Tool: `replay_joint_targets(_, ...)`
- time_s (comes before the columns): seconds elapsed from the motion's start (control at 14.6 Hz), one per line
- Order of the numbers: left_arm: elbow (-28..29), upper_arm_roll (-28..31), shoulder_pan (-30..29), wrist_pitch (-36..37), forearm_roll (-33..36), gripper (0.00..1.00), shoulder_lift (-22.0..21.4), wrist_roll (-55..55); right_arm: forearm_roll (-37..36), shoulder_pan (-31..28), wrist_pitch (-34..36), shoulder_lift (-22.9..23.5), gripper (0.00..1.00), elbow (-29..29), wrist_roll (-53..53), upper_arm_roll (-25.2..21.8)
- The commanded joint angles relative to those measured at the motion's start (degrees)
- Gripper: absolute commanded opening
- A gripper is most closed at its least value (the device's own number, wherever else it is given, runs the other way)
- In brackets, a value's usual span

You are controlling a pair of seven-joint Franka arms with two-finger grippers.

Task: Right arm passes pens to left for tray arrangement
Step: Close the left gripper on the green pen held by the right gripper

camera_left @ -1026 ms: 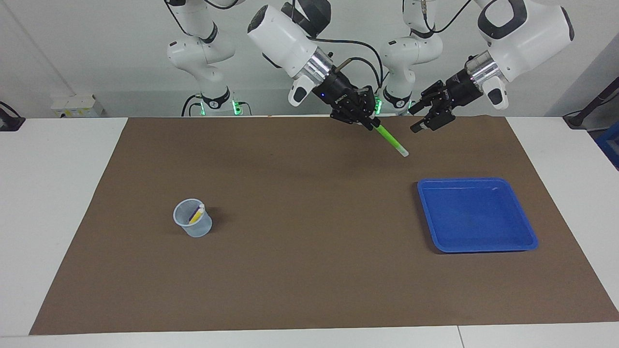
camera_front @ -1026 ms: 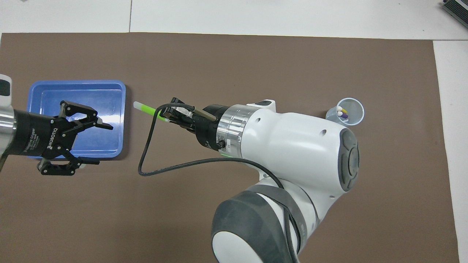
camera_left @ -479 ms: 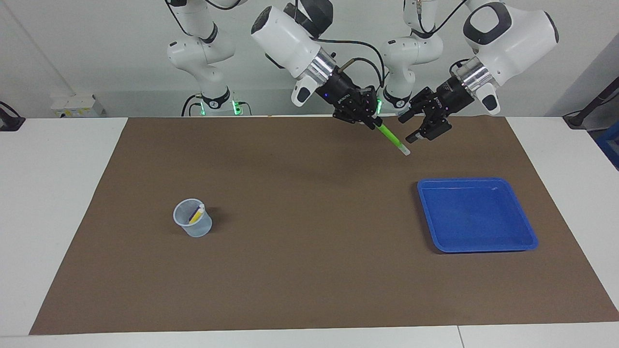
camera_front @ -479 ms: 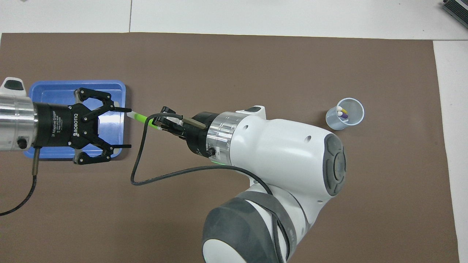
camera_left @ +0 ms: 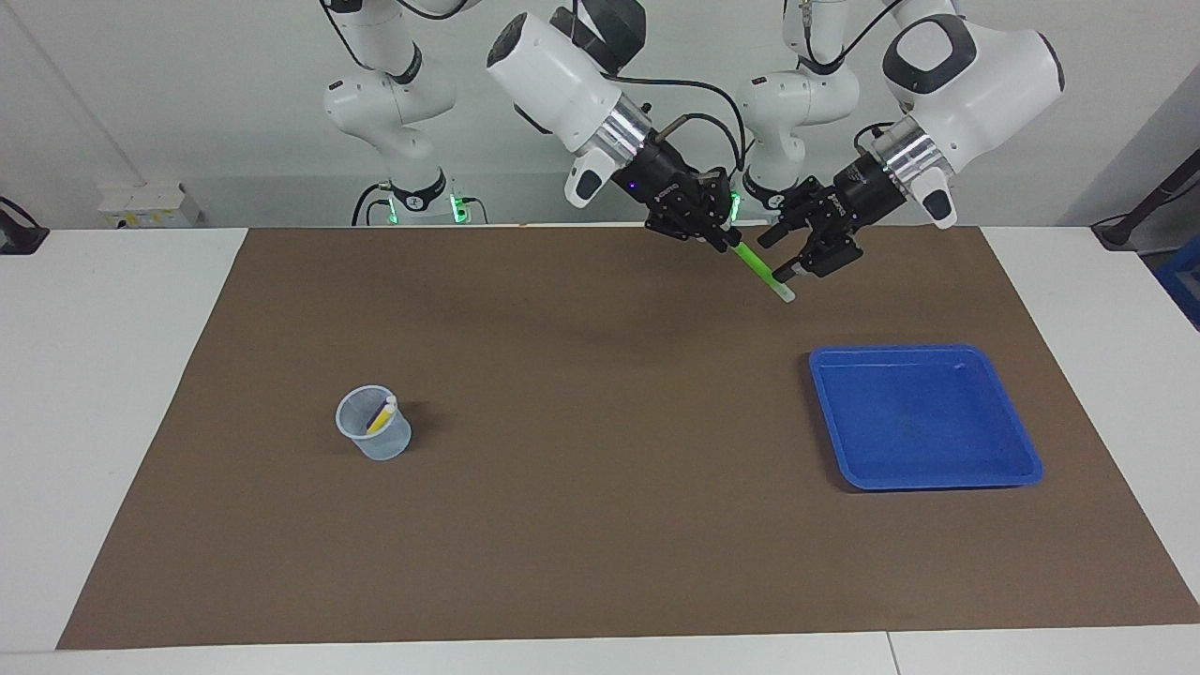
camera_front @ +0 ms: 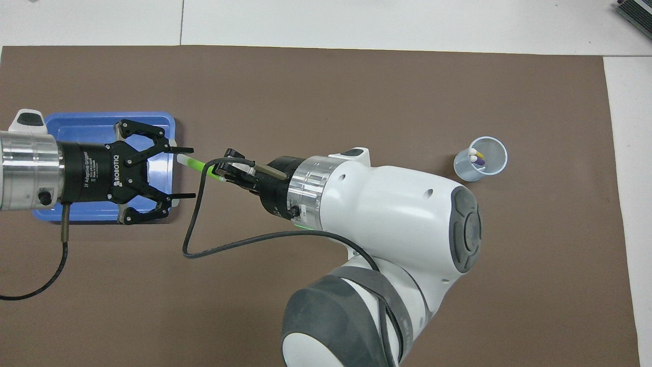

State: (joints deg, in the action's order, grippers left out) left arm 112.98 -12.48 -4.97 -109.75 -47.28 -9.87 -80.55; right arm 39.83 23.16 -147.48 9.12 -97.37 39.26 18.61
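Facing view: The right end effector (camera_left: pixel 720 242) is raised over the brown mat (camera_left: pixel 581 525) that covers the tabletop (camera_left: pixel 112 394), at the mat's edge nearest the robots. Its fingertips are clamped on the upper end of the green pen (camera_left: pixel 757 270). The pen slants downward, its white end pointing toward the blue tray (camera_left: pixel 1024 448). The left end effector (camera_left: pixel 786 264) is raised beside the pen's lower part. Its fingers stand apart, one on each side of the pen; contact with the pen cannot be confirmed. The tray lies flat on the mat at the left arm's end of the tabletop, farther from the robots than both end effectors. The translucent cup (camera_left: pixel 374 436) stands upright on the mat, well apart from the tray, toward the right arm's end. The yellow pen (camera_left: pixel 380 419) leans inside the cup.

Overhead view: The left end effector (camera_front: pixel 186 173) covers the tray's (camera_front: pixel 76 125) edge nearest the cup (camera_front: pixel 481 158). Its fingers (camera_front: pixel 182 150) are spread, and the white tip of the green pen (camera_front: pixel 196 164) lies between them. The right end effector (camera_front: pixel 227 173) grips the pen's other end. The yellow pen (camera_front: pixel 477 152) and the purple pen (camera_front: pixel 478 161) stand in the cup, white ends up.
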Motion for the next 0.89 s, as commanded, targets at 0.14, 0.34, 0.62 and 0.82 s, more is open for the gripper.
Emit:
replay_joint_targets(0.14,2.95,0.61,2.16,-4.06,-1.15,0.59,-1.12,-1.10,1.30,-0.04,-0.18,0.02,0.00,-0.10,0.47,0.20)
replay_joint_targets(0.34,3.30,0.52,3.56,-5.02,-1.15,0.21,-1.20,-1.01,1.30,-0.04,-0.18,0.11,0.00,-0.19,0.47,0.20)
replay_joint_targets(0.62,3.30,0.52,3.57,-4.68,-1.15,0.00,-1.20,-1.10,1.30,0.05,-0.35,0.20,0.00,-0.27,0.47,0.20)
replay_joint_targets(0.82,3.30,0.61,3.22,-4.33,-1.15,0.00,-1.29,-1.01,1.30,0.05,-0.18,0.29,0.00,-0.27,0.47,0.11)
